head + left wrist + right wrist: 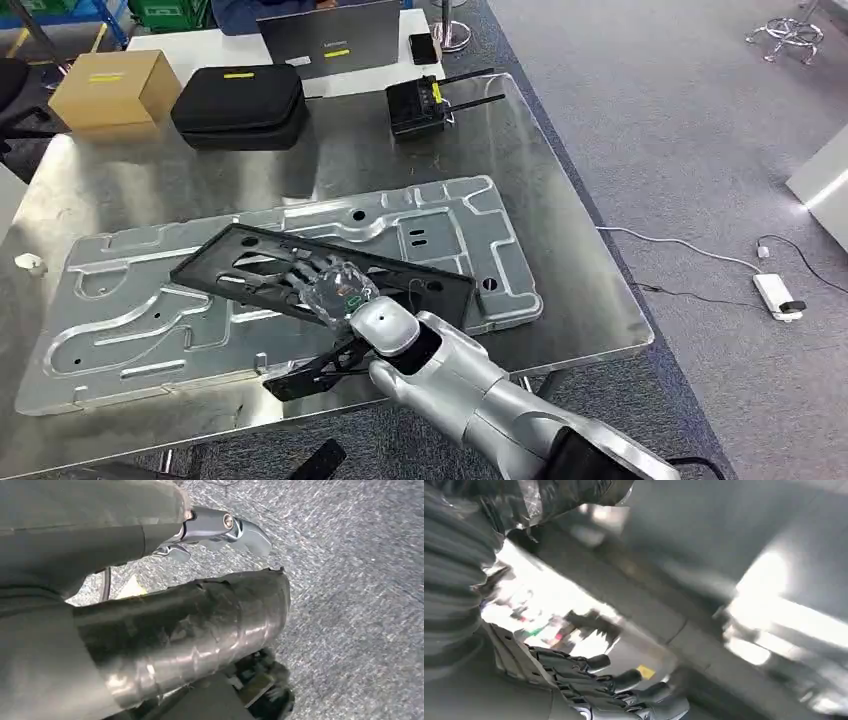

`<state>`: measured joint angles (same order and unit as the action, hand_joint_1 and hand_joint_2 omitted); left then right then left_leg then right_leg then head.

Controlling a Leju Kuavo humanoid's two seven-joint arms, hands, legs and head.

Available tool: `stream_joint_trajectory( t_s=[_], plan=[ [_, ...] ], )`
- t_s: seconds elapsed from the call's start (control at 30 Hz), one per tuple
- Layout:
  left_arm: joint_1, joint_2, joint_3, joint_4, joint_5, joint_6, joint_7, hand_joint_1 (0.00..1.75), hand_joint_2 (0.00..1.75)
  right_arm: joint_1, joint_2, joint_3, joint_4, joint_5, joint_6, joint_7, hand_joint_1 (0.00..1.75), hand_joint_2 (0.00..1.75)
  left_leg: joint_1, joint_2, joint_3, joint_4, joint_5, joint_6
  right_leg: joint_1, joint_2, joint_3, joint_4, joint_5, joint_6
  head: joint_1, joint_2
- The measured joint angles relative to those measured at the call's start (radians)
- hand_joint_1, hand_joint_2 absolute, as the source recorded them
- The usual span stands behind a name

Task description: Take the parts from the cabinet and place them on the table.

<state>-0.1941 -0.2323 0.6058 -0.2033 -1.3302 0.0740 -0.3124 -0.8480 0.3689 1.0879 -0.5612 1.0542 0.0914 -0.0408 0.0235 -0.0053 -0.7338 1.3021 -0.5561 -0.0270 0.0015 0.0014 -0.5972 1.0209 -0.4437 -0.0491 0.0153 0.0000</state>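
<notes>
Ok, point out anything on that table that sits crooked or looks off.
The black frame lies slanted across the silver panel, not lined up with it, with the right hand on it. A smaller black piece juts past the table edge nearest the robot.

Right arm (500, 400): glossy silver shell, black joint band at wrist, black section near elbow. Right hand (335, 285): clear plastic wrap, green mark on back, dark segmented fingers (624, 682). Left hand (220, 527): grey ribbed cover, silver metal fingers.
</notes>
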Motion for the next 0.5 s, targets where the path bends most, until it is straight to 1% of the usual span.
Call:
stream_joint_trajectory(
  t_s=[0.03,0.07,0.1,0.13,0.17,0.2,0.23,0.27,0.3,0.33,0.37,0.4,0.43,0.47,0.5],
  plan=[
    [0.0,0.002,0.0,0.0,0.002,0.001,-0.002,0.0,0.0,-0.006,0.0,0.007,0.0,-0.023,0.019,-0.008,0.0,1.75,0.0,0.0,0.031,-0.067,0.044,0.001,0.0,0.001,0.0,0.005,-0.004,0.002,0.0,0.0],
    [-0.001,0.003,0.0,0.0,0.005,0.003,-0.004,0.0,0.0,-0.014,0.0,0.012,-0.001,-0.042,0.036,-0.016,0.0,1.75,0.0,0.001,0.075,-0.155,0.09,0.002,-0.001,0.002,0.001,0.011,-0.008,0.006,0.0,0.0],
    [-0.001,0.005,0.0,0.0,0.01,0.005,-0.005,0.0,0.0,-0.024,0.0,0.016,-0.002,-0.062,0.052,-0.026,0.0,1.75,0.0,0.003,0.116,-0.244,0.122,0.004,-0.001,0.002,-0.001,0.02,-0.015,0.01,0.0,0.0],
    [-0.002,0.005,0.0,0.0,0.011,0.006,-0.006,0.0,0.0,-0.035,0.0,0.02,-0.002,-0.088,0.074,-0.04,0.0,1.75,-0.004,0.002,0.13,-0.261,0.099,0.008,0.006,0.002,-0.008,0.028,-0.019,0.017,0.0,0.0],
    [-0.001,0.005,0.0,0.0,0.013,0.012,-0.008,0.0,0.0,-0.043,0.0,0.023,-0.002,-0.115,0.093,-0.054,0.0,1.75,-0.006,-0.002,0.124,-0.263,0.105,0.017,0.006,0.003,-0.012,0.031,-0.019,0.019,0.001,0.0],
    [0.002,0.006,0.0,0.0,0.014,0.016,-0.008,0.0,0.0,-0.048,-0.001,0.025,-0.002,-0.136,0.097,-0.064,0.0,1.75,-0.006,-0.001,0.123,-0.264,0.106,0.019,0.006,0.003,-0.012,0.03,-0.017,0.023,0.001,0.0],
    [0.005,0.007,0.0,0.0,0.019,0.018,-0.008,0.0,0.0,-0.054,-0.001,0.028,-0.002,-0.153,0.096,-0.071,0.0,1.75,-0.007,-0.002,0.122,-0.263,0.106,0.023,0.005,0.003,-0.012,0.027,-0.015,0.025,0.002,0.0],
    [0.006,0.008,0.0,0.0,0.02,0.018,-0.01,0.0,0.0,-0.061,-0.001,0.029,-0.002,-0.17,0.094,-0.079,0.0,1.75,-0.003,-0.002,0.123,-0.268,0.11,0.03,0.007,0.003,-0.012,0.028,-0.016,0.03,0.001,0.0],
    [0.006,0.008,0.0,0.0,0.021,0.018,-0.011,0.0,0.0,-0.065,-0.002,0.029,-0.002,-0.188,0.092,-0.088,0.0,1.75,0.002,0.001,0.127,-0.274,0.115,0.037,0.003,0.003,-0.016,0.037,-0.026,0.037,0.001,0.0],
    [0.005,0.008,0.0,0.0,0.022,0.019,-0.012,0.0,0.0,-0.07,-0.002,0.03,-0.002,-0.198,0.091,-0.093,0.0,1.75,0.002,0.001,0.128,-0.276,0.115,0.043,0.002,0.002,-0.03,0.073,-0.053,0.045,0.003,0.0],
    [0.005,0.008,0.0,0.0,0.023,0.02,-0.013,0.0,0.0,-0.073,-0.003,0.031,-0.002,-0.202,0.091,-0.094,0.0,1.75,0.002,0.001,0.128,-0.276,0.115,0.046,0.0,0.002,-0.058,0.133,-0.087,0.049,0.002,0.0],
    [0.005,0.008,0.001,0.0,0.023,0.02,-0.013,0.0,0.0,-0.073,-0.004,0.031,-0.002,-0.206,0.091,-0.095,0.0,1.75,0.002,0.002,0.127,-0.276,0.114,0.048,-0.004,0.002,-0.098,0.218,-0.126,0.054,0.002,0.0],
    [0.007,0.008,0.001,0.0,0.023,0.02,-0.013,0.0,0.0,-0.072,-0.005,0.032,0.0,-0.208,0.091,-0.096,0.0,1.75,0.002,0.003,0.127,-0.276,0.114,0.048,-0.007,0.002,-0.135,0.292,-0.152,0.057,0.002,0.0],
    [0.008,0.008,0.001,0.0,0.024,0.02,-0.013,0.0,0.0,-0.072,-0.006,0.033,0.001,-0.209,0.091,-0.097,0.0,1.75,0.002,0.003,0.127,-0.276,0.114,0.048,-0.009,0.001,-0.16,0.337,-0.158,0.059,0.002,0.0],
    [0.009,0.008,0.001,0.0,0.025,0.02,-0.013,0.0,0.0,-0.072,-0.008,0.034,0.001,-0.209,0.091,-0.097,0.0,1.75,0.003,0.002,0.128,-0.276,0.113,0.048,-0.011,0.001,-0.16,0.33,-0.139,0.06,0.002,0.0]
  ],
)
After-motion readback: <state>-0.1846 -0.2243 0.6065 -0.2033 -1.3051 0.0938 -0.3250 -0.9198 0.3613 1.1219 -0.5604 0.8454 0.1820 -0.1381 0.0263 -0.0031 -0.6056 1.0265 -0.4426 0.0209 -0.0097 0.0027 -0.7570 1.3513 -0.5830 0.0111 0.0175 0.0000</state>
